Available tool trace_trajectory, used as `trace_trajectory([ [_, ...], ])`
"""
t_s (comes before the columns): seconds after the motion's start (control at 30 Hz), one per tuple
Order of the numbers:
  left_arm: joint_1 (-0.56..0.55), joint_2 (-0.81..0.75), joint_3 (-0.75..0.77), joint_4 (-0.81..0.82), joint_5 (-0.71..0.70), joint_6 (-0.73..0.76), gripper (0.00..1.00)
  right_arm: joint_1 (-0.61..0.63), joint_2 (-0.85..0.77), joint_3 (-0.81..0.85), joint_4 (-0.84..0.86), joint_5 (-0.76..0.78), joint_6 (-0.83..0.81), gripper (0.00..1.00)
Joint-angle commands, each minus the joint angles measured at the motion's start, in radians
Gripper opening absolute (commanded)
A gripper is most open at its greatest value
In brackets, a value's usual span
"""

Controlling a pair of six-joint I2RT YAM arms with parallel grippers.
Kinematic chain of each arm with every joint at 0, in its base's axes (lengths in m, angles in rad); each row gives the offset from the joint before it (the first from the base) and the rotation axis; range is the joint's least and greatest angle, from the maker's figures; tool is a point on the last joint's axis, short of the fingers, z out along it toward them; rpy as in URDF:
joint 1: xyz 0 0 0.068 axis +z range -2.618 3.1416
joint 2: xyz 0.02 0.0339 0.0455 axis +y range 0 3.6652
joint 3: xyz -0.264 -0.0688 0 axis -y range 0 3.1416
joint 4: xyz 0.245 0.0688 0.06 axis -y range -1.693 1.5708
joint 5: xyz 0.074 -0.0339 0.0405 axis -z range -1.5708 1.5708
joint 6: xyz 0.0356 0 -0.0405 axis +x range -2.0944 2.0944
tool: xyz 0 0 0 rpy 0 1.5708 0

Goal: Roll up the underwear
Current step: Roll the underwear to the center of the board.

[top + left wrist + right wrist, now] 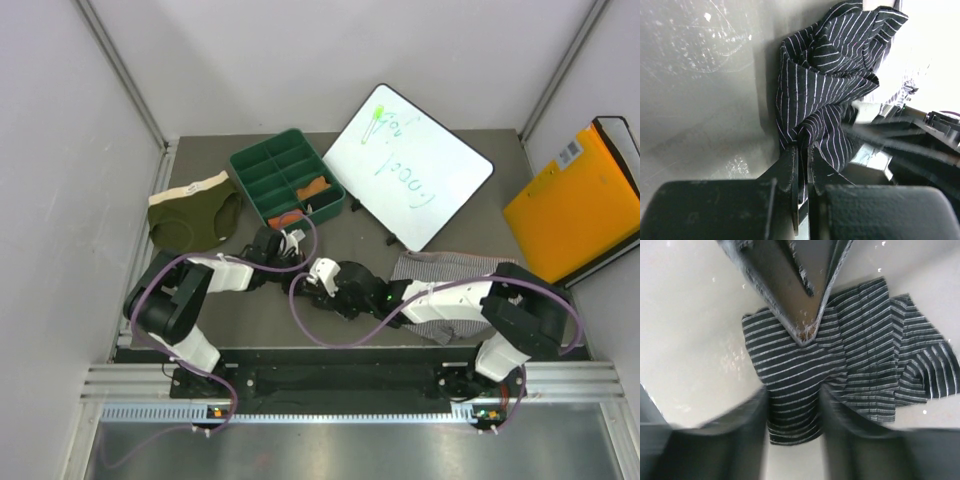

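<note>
Top view: both arms reach in to mid-table. Left gripper (275,245) and right gripper (322,272) sit near each other, just in front of the tray (250,160). The black briefs (825,85) are between them and too dark to pick out here. Olive briefs (193,215) lie flat at far left, apart from the arms. Grey briefs (440,265) lie partly under the right arm. Neither is rolled, so they're probably queued. Tray contents: orange bits (317,187) in two of the near-right cells. What they are can't be told, and something black is visible in another cell beside them. Whiteboard (408,165) and folder (575,205) are off to the right, out of the work.

Left wrist: fingers (790,165) are clenched on a bunched fold of the black briefs, with no gap between them. The cloth fans away from the pinch across the table (700,100), crumpled rather than rolled. This reads as an anchor grip, pinning one end so the other arm can work the cloth.

Right wrist: fingers (752,425) stand apart, one on each side of the black briefs' near edge. The cloth between them lies flat and unsqueezed, so nothing is grasped yet. The fingers are blurred. The dark wedge (802,300) at top, touching the cloth, is likely the left gripper's tip. Straddling the edge opposite the anchor sets up a grab-and-fold. In my judgement the roll is barely begun.
</note>
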State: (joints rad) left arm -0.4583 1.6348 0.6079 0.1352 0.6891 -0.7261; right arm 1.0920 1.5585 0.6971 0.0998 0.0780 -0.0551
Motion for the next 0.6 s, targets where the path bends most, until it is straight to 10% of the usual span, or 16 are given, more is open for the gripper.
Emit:
trace_trajectory([
  [0.0, -0.002, -0.032, -0.033, 0.03, 0.061, 0.002, 0.11, -0.009, 0.084, 0.05, -0.038, -0.064, 0.044, 0.27],
  [0.1, 0.0, -0.091, -0.06, 0.046, 0.038, -0.004, 0.47, -0.056, 0.081, 0.068, -0.081, -0.155, 0.099, 0.0],
  [0.2, 0.0, -0.17, -0.085, 0.008, -0.037, 0.01, 0.68, -0.122, 0.054, 0.087, -0.132, -0.303, 0.162, 0.0],
  [0.57, -0.003, -0.363, -0.172, 0.035, -0.142, 0.033, 0.72, -0.267, 0.127, 0.179, -0.169, -0.733, 0.386, 0.0],
])
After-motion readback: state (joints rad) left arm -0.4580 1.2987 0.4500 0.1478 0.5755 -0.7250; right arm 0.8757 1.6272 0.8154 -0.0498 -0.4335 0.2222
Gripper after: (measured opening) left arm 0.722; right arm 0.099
